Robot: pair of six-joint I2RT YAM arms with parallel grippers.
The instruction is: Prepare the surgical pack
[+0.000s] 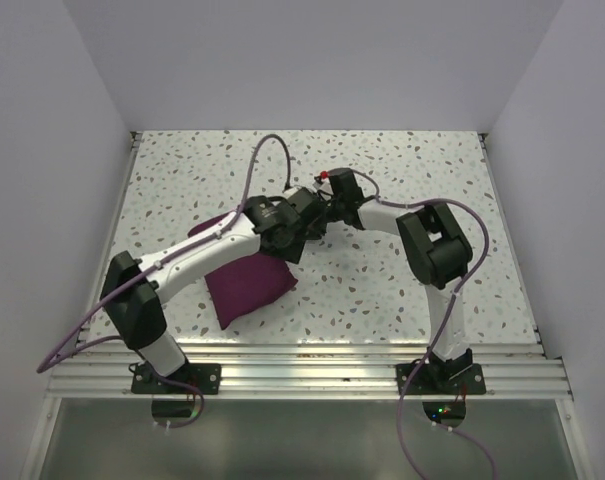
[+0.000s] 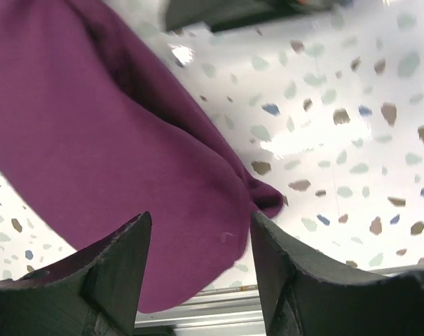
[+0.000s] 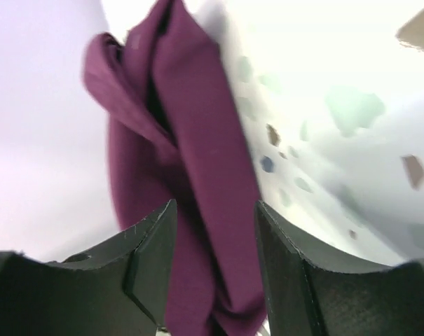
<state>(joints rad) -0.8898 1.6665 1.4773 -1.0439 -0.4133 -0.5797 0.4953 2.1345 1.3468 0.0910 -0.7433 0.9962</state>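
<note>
The surgical pack is a dark purple wrapped bundle on the speckled table, left of centre, partly under my left arm. Tray, gauze and instruments are hidden. In the left wrist view the purple cloth fills the upper left, and my left gripper stands open just above its rounded corner. My right gripper is open too, with a twisted fold of the cloth running between its fingers. From above, the left gripper and right gripper meet close together beyond the bundle.
An aluminium rail runs along the near table edge and also shows as the rail below the left fingers. White walls close in the table on three sides. Purple cables loop over both arms.
</note>
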